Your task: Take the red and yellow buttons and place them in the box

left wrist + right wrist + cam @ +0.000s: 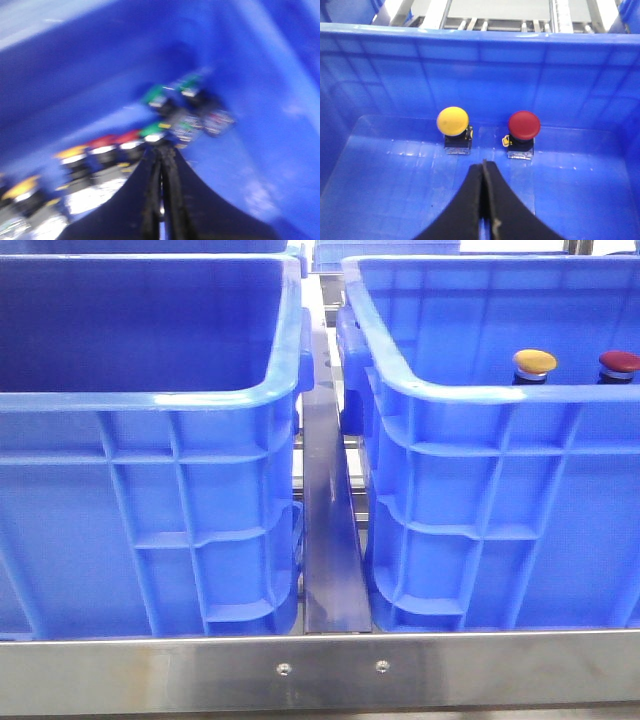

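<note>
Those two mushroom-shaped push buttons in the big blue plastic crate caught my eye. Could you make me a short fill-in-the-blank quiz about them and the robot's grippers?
1. In the front view, the yellow-capped mushroom push button and the dark red-capped push button stand in the ____ blue plastic crate.
2. In that view, the red button stands to the ____ of the yellow one.
3. The right gripper has its fingers ____.
4. The left gripper hangs over a row of buttons with yellow, red and ____ caps.

Missing words: right; right; shut; green

Closed right pincer [484, 172], yellow button [453, 121] beside red button [524, 125], blue box [480, 50]
</note>
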Available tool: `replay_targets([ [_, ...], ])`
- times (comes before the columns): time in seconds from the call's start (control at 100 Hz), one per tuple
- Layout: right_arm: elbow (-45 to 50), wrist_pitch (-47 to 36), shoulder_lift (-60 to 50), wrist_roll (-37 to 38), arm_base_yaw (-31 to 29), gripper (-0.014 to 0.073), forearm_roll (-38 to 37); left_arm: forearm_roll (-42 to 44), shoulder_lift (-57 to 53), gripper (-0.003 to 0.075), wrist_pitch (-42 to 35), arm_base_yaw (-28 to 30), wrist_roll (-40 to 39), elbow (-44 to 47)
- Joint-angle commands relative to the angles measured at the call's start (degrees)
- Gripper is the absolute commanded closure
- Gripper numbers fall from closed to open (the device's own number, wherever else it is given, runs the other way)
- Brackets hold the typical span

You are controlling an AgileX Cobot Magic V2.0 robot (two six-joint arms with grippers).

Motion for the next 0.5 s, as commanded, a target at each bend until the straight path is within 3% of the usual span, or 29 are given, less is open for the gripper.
replay_targets([
  [0.0, 0.3, -2.5, -4.1, -0.8, -0.1, 0.0694, 0.3, 4.2, -4.5, 0.0741, -5.3, 0.2, -4.3, 1.1],
  [0.27, 4.1, -1.4, -12.1, -0.8, 0.5, 0.0694, 0.3, 4.3, -12.9, 0.0741, -12.0, 1.5, -6.8, 14.4],
  [0.49, 5.8, -3.0, -18.2, -0.8, 6.9, 0.0694, 0.3, 4.3, -22.6, 0.0741, -16.4, 7.2, -8.7, 25.0],
])
